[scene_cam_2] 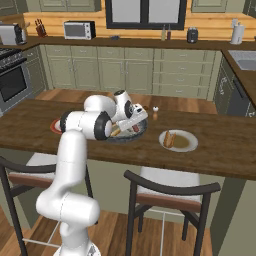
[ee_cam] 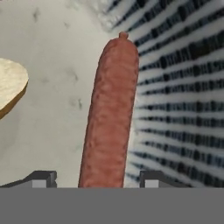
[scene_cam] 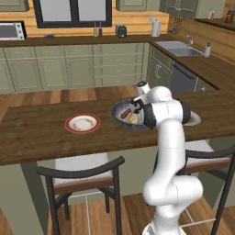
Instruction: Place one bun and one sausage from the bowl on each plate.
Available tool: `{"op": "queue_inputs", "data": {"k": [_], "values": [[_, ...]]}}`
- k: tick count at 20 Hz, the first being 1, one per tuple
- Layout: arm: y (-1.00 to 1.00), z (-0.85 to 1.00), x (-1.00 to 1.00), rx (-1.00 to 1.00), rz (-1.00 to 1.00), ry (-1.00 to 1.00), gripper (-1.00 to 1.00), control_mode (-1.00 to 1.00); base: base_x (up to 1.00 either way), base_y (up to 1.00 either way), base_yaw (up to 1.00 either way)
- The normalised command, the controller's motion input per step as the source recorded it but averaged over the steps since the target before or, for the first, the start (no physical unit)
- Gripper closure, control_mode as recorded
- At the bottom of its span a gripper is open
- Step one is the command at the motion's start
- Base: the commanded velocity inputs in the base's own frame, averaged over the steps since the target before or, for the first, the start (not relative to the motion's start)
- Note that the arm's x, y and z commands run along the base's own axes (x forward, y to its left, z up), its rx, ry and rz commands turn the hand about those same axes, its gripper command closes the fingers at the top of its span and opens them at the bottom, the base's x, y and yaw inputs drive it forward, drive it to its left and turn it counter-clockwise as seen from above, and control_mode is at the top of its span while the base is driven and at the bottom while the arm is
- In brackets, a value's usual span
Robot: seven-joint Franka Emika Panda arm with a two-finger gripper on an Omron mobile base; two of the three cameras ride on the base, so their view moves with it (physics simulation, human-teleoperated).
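My gripper (ee_cam: pixel 97 178) is down inside the dark grey-blue bowl (scene_cam: pixel 117 114), open, with one fingertip on each side of a reddish-brown sausage (ee_cam: pixel 111 113). A small gap shows between each tip and the sausage, which lies on the bowl's pale speckled floor beside its ribbed wall. A tan bun (ee_cam: pixel 11 85) lies in the bowl to the sausage's left. A red-rimmed plate (scene_cam: pixel 69 124) stands bare on the counter left of the bowl. In the right base view a pale plate (scene_cam_2: pixel 187 145) right of the bowl (scene_cam_2: pixel 127 137) carries a bun (scene_cam_2: pixel 169 139).
The bowl and plates stand on a long dark wooden counter (scene_cam: pixel 36 142). Two dark-framed chairs (scene_cam: pixel 82 176) are tucked under its near edge. A small shaker (scene_cam_2: pixel 155 112) stands behind the bowl. Cabinets, a sink and a microwave line the far walls.
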Motion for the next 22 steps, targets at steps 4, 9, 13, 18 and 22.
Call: {"op": "queue_inputs", "data": {"k": [4,9,13,18,22], "values": [[0.0,-0.6,-0.06,-0.06,0.0,-0.04,-1.0,-1.0,0.0,0.0,0.0],[0.0,-0.61,-0.06,-0.05,0.0,-0.02,1.0,-1.0,0.0,0.0,0.0],[0.0,-0.45,-0.02,-0.02,0.0,-0.03,1.0,-1.0,0.0,0.0,0.0],[0.02,-0.33,-0.06,0.0,0.0,0.0,1.0,-1.0,0.0,0.0,0.0],[0.05,-0.43,-0.33,-0.01,0.0,0.05,1.0,-1.0,0.0,0.0,0.0]]}}
